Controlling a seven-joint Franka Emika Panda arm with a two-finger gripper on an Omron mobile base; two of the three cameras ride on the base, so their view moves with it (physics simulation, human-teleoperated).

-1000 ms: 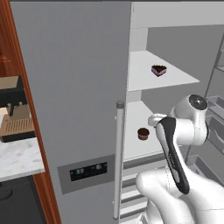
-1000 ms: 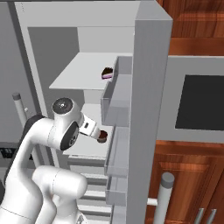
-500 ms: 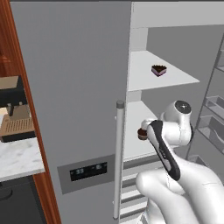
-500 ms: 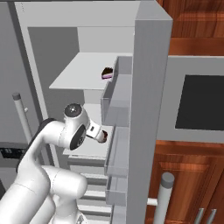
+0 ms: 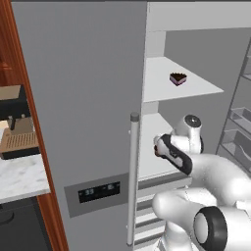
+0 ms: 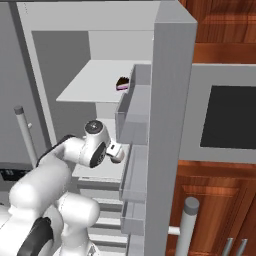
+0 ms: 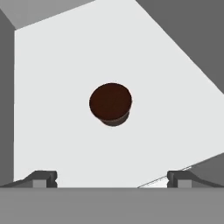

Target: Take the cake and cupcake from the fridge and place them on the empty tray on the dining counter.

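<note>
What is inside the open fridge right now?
The cake sits on the upper shelf; the cupcake on the lower shelf under the open gripper. Lower drawers' contents are hidden.

In both base views the arm [image 5: 196, 162] hides the cupcake [image 7: 110, 103].

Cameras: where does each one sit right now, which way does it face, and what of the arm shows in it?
Left base view: behind the arm's left, facing the open fridge; the arm rises lower right, reaching onto the lower shelf.
Right base view: behind the arm's right, facing the same shelves; the arm rises lower left.
Hand view: on the hand, looking down at the cupcake; the open gripper tips show at bottom.
Both base views share the cake on the upper shelf.
</note>
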